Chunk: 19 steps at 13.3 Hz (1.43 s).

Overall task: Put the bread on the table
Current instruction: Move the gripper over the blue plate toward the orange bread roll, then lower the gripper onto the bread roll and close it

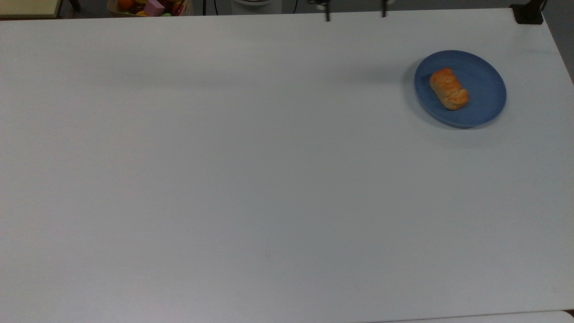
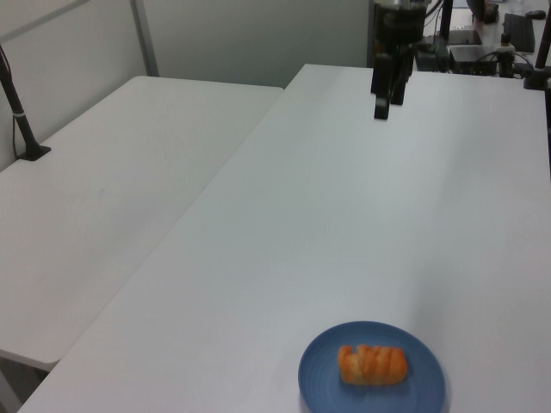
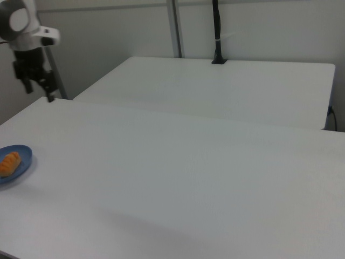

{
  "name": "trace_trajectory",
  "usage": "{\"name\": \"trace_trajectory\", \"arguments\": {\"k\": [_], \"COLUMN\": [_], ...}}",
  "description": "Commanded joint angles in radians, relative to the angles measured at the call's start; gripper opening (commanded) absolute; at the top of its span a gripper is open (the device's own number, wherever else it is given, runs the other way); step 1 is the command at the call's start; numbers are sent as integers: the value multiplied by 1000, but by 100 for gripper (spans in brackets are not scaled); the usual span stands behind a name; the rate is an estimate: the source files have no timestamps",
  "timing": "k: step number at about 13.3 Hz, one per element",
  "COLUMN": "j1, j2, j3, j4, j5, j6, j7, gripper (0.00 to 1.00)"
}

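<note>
The bread [image 1: 449, 88], a small golden-orange ridged roll, lies on a round blue plate [image 1: 489, 85] near the top view's right edge of the white table [image 1: 269, 179]. In the left view the bread [image 2: 372, 364] and plate [image 2: 422, 383] sit at the bottom; the right view has the bread [image 3: 9, 162] and plate [image 3: 22, 159] at its left edge. My gripper [image 1: 355, 16] hangs open and empty over the table's far edge, left of the plate in the top view. The left view shows the gripper [image 2: 386, 101] well beyond the plate, and in the right view the gripper [image 3: 39, 91] appears higher in the picture than the plate.
A black clamp [image 1: 528, 13] sits on the table's far right corner in the top view. A box of coloured toys [image 1: 148, 6] stands beyond the far edge. A second white table [image 2: 112, 198] adjoins this one, with a black post [image 2: 21, 112] clamped to it.
</note>
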Motion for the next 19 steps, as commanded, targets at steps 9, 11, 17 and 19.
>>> {"name": "trace_trajectory", "arguments": {"k": [9, 11, 17, 19], "j1": [281, 319, 369, 384], "j2": [321, 388, 501, 513], "j3": [91, 104, 110, 110], "j4": [116, 108, 81, 59], "j5": [-132, -217, -343, -367], "j6": [215, 276, 335, 358], "j7": [247, 299, 350, 371], "gripper": [100, 100, 100, 100]}}
